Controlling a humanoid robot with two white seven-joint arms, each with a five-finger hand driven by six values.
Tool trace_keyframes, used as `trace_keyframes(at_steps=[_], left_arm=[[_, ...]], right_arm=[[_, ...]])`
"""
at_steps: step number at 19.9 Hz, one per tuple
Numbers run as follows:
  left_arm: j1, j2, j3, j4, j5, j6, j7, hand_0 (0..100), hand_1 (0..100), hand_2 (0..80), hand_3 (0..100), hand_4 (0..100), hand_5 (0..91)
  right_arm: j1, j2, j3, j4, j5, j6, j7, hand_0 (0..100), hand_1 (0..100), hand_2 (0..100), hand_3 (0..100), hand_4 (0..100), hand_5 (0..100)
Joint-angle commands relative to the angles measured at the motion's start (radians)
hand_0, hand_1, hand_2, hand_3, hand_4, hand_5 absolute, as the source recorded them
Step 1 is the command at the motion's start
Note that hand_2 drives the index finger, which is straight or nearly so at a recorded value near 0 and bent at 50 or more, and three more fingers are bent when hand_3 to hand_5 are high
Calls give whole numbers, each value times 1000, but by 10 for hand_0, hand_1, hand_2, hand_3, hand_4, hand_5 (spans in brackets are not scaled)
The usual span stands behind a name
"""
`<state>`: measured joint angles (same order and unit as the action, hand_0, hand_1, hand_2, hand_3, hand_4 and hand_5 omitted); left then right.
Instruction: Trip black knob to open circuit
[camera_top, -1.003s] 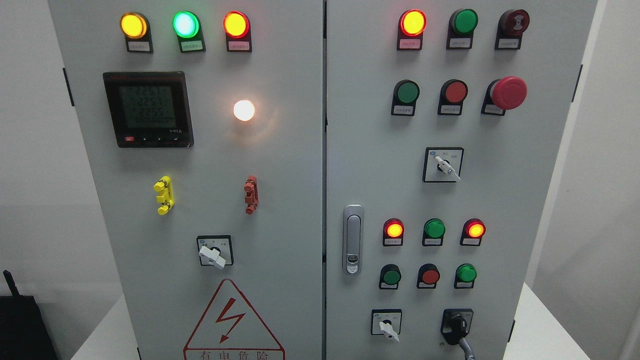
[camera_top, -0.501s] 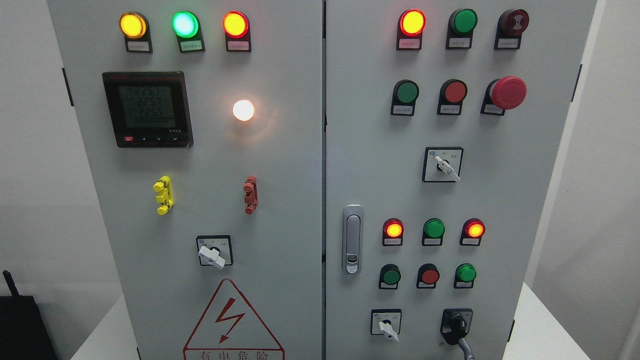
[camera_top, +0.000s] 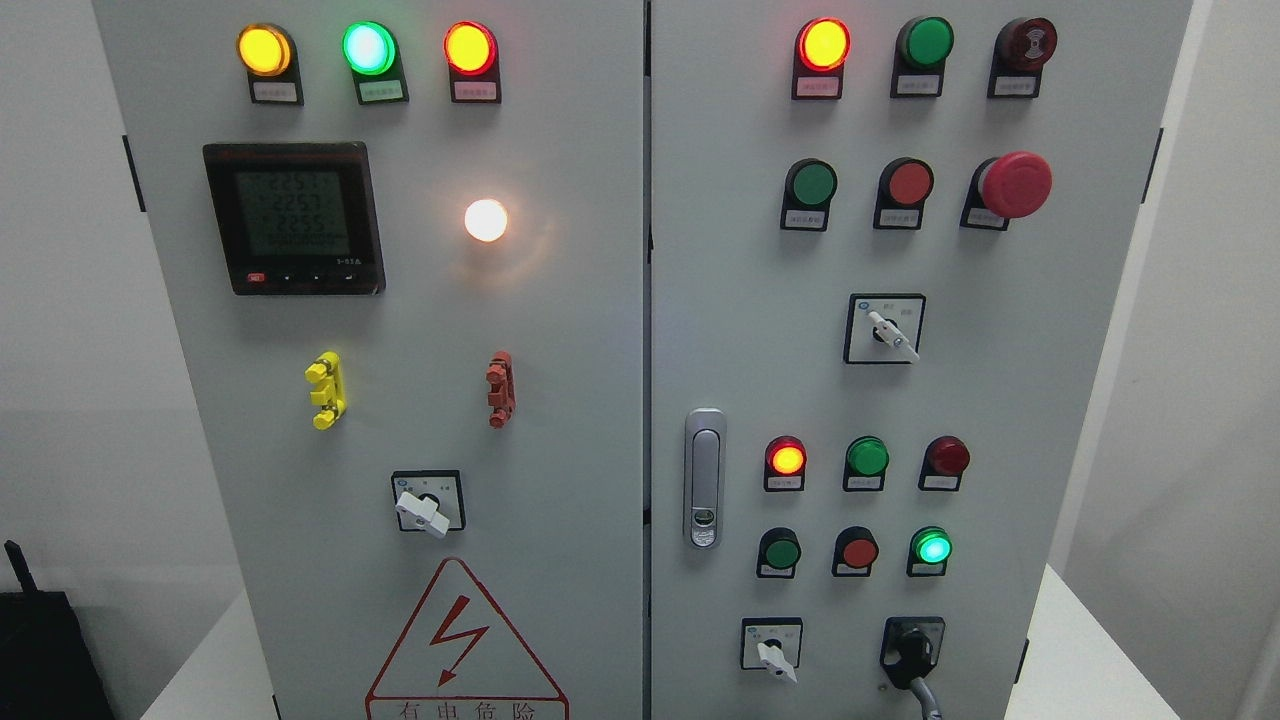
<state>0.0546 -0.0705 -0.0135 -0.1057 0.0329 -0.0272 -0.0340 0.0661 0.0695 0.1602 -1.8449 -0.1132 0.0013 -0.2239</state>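
Three meter (camera_top: 294, 218) rows: 225x | black knob (camera_top: 912, 648) bottom right

cabinet (camera_top: 560, 300): pale grey
knob (camera_top: 909, 650): black
top lamps (camera_top: 367, 48): amber, green, red-orange, all lit
mushroom button (camera_top: 1015, 184): red
clips (camera_top: 325, 390): one yellow, one rust red
warning triangle (camera_top: 462, 645): red outline, red bolt
handle (camera_top: 705, 478): silver

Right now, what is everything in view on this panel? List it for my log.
Cabinet: one, grey, two doors.
Top lamps: three, yellow, green, orange, left door, lit.
Meter: one, black, left door.
White lamp: one, lit.
Clips: two, yellow and red.
White selector knobs: three.
Emergency button: one, red, right door.
Door latch: one, silver.
Black knob: one, bottom right.
Warning triangle: one, red.
Robot hands: none visible.
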Motion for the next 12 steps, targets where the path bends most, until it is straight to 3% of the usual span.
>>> trace_keyframes(at_steps=[1,12], left_arm=[[-2,-2,1,0,2,-2,0,120,389,0,0,0,0],[-2,-2,1,0,2,-2,0,120,389,0,0,0,0]], right_arm=[[-29,0,48,-48,1,-17,32,0,72,32,1000,1000,1000],[-29,-13,47,-45,1,-18,20,0,75,34,1000,1000,1000]])
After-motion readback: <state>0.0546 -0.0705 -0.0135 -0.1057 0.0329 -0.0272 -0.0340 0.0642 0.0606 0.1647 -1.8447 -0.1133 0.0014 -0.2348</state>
